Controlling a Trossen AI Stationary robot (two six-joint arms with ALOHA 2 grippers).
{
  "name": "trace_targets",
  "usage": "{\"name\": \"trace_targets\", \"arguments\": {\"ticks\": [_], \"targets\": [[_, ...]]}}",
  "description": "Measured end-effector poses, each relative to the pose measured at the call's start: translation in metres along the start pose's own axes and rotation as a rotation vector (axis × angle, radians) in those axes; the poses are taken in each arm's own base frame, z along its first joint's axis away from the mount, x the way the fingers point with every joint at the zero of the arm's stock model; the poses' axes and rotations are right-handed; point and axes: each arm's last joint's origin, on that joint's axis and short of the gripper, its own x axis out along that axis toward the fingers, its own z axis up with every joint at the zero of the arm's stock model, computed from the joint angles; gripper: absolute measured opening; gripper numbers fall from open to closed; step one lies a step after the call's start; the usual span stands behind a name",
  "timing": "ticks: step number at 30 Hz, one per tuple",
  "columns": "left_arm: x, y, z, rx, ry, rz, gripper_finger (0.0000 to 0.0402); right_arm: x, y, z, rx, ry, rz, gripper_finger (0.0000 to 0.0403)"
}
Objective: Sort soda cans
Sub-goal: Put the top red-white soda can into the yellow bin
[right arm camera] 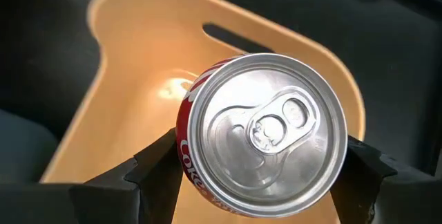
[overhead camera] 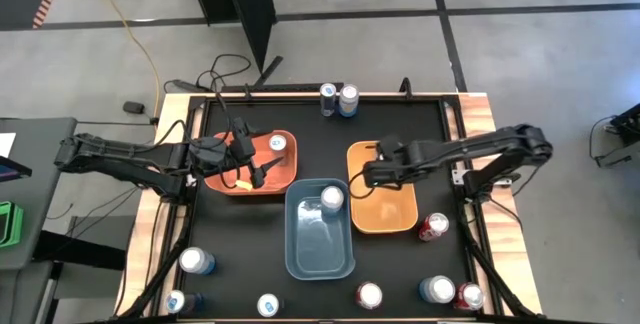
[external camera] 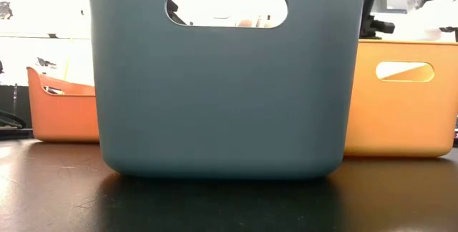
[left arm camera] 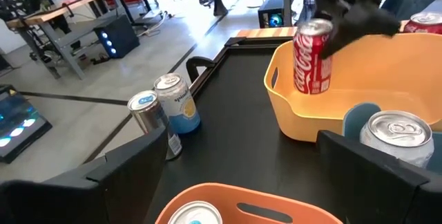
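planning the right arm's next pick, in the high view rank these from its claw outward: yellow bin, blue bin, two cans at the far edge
From the right claw, which holds a red can:
1. Yellow bin, directly beneath it.
2. Blue bin, beside it, toward the table's middle.
3. Two cans at the far edge, farthest.

A red can [right arm camera: 262, 137] hangs upright over the yellow bin [overhead camera: 383, 214], pinched between the right gripper's [overhead camera: 368, 173] fingers. One can stands in the orange bin [overhead camera: 250, 178], one in the blue bin [overhead camera: 318, 239]. Two cans [overhead camera: 338, 98] stand at the table's far edge; seven others [overhead camera: 436, 290] stand scattered near the front.
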Motion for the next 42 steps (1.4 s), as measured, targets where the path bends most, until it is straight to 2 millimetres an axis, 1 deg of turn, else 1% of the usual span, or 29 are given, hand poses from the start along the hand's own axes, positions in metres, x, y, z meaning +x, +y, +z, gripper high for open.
{"name": "trace_targets", "arguments": {"ticks": [6,14,22,32,35,42], "targets": [[0.000,0.000,0.000,0.001,0.001,-0.001,0.0366,0.018,0.012,-0.008,0.032,0.027,-0.092,0.0293],[0.000,0.000,0.000,0.001,0.001,0.000,0.0366,0.032,0.019,-0.020,0.121,0.031,-0.204,0.0293],[0.000,0.000,0.000,0.001,0.001,0.000,0.0366,0.036,0.021,-0.023,0.236,0.009,-0.233,0.0294],[0.000,0.000,0.000,0.001,0.001,0.000,0.0366,0.037,0.021,-0.020,0.246,0.002,-0.230,0.0297],[0.000,0.000,0.000,0.001,0.001,0.000,0.0366,0.037,0.021,-0.020,0.238,0.003,-0.229,0.0311],[0.000,0.000,0.000,0.003,0.004,0.000,0.0366,0.037,0.021,-0.020,0.233,-0.009,-0.230,0.0369]]}}
